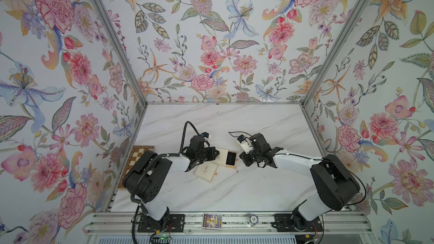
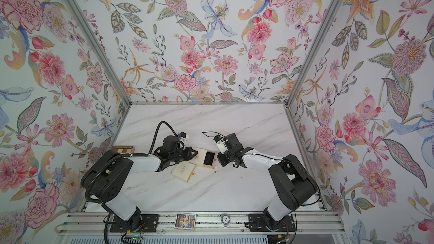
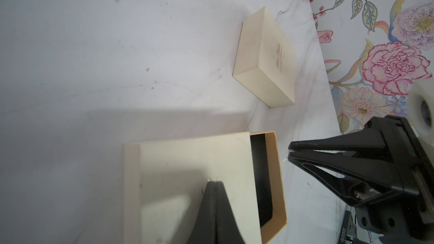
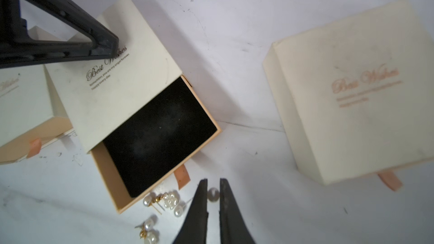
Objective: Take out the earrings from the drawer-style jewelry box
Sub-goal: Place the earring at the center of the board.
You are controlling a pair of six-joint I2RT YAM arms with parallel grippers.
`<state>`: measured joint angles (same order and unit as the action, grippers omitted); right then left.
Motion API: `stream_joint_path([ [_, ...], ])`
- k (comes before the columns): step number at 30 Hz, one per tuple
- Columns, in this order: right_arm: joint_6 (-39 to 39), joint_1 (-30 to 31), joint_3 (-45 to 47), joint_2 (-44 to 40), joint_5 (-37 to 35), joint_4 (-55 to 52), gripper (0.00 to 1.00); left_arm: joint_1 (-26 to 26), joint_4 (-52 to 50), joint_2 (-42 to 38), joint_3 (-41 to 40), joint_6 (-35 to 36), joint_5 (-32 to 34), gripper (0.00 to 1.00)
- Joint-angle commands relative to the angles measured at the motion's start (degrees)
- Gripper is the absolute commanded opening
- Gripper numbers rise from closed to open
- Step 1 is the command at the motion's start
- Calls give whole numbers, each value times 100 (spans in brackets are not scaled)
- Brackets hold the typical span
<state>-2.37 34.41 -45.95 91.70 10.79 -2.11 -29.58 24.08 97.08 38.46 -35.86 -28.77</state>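
Earrings [image 4: 170, 201] lay loose on the bench [image 4: 234, 31], just beside the front edge of the pulled-out drawer [image 4: 159, 134], near its ribbon tab. The drawer's black pad was bare, so the box looked emptied. One pearl earring [image 4: 213, 194] sat between the right fingers [image 4: 203, 187]. The tips were only narrowly apart and opening around it, low over the bench next to the pile, probably to be set down with the rest. Left fingers [image 3: 212, 198] were clenched on nothing, with the tip pressed on top of the cream sleeve [image 4: 112, 85], likely to pin it so the drawer could slide. Two more cream boxes [image 4: 352, 90] were closed, one just beside the sleeve and one well apart. In both top views the left arm [image 1: 178, 160] and right arm [image 1: 293, 160] reached inward from the front rail. Their elbows were out and their wrists tipped down, meeting near the bench's middle.
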Motion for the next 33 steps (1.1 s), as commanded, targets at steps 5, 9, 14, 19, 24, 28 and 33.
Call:
stream_joint_path([
  [5,259,12,42,355,123,72,14,26,-914,111,-75,92,21,0],
  [9,290,20,52,402,180,132,15,29,-938,100,-75,100,21,0],
  [14,281,40,87,360,158,140,16,24,-940,83,-73,97,37,0],
  [19,281,47,104,178,137,125,20,25,-942,48,-60,90,21,0],
  [24,281,36,114,-22,109,104,21,28,-1005,-68,85,99,-27,0],
  [28,255,24,105,-66,35,7,21,38,-1067,-339,295,98,-152,0],
  [33,246,38,78,-14,-24,-57,21,148,-1473,-996,670,268,28,0],
])
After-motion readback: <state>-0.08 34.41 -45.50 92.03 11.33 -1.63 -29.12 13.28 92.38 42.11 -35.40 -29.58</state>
